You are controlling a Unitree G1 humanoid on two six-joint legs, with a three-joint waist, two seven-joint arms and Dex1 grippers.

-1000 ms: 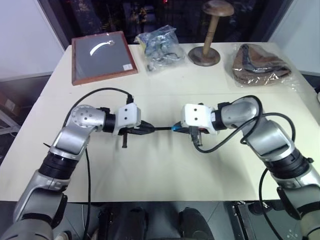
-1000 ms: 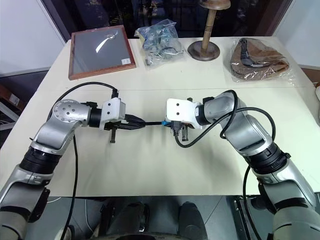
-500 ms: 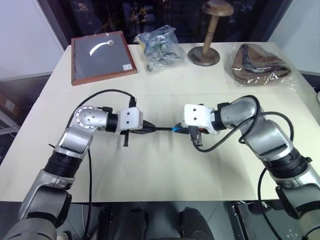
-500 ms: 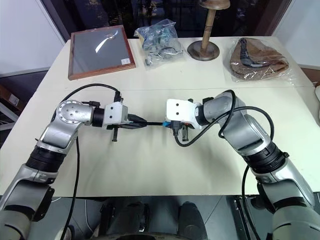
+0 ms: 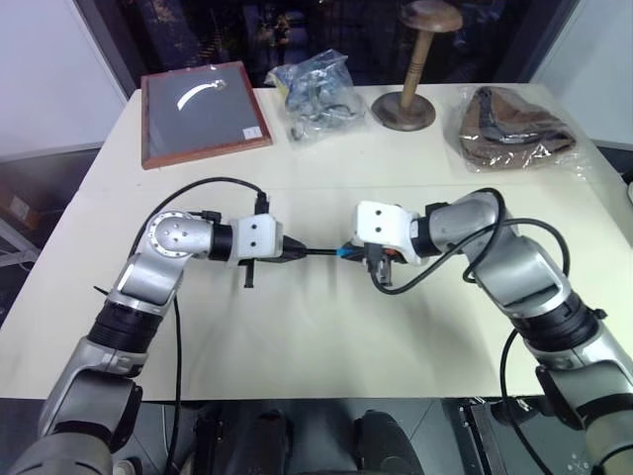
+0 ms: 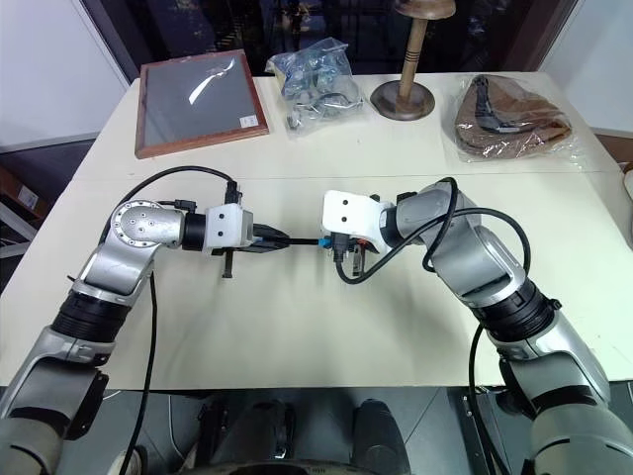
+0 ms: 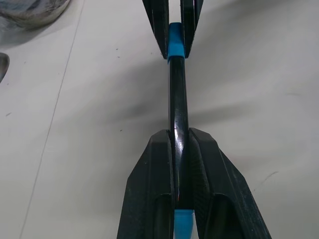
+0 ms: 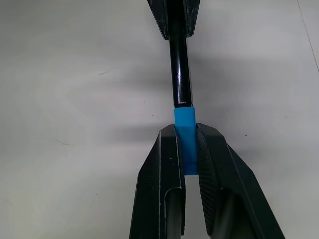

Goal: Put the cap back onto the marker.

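Two grippers join cap and marker

Left gripper [image 7: 180, 164] is clamped on the glossy black marker [image 7: 177, 94]; right gripper [image 8: 187, 149] pinches the smooth blue cap [image 8: 185, 124], seated on its tip, above the matte table [image 5: 326, 336]. Since before, the right gripper has shifted slightly downward.
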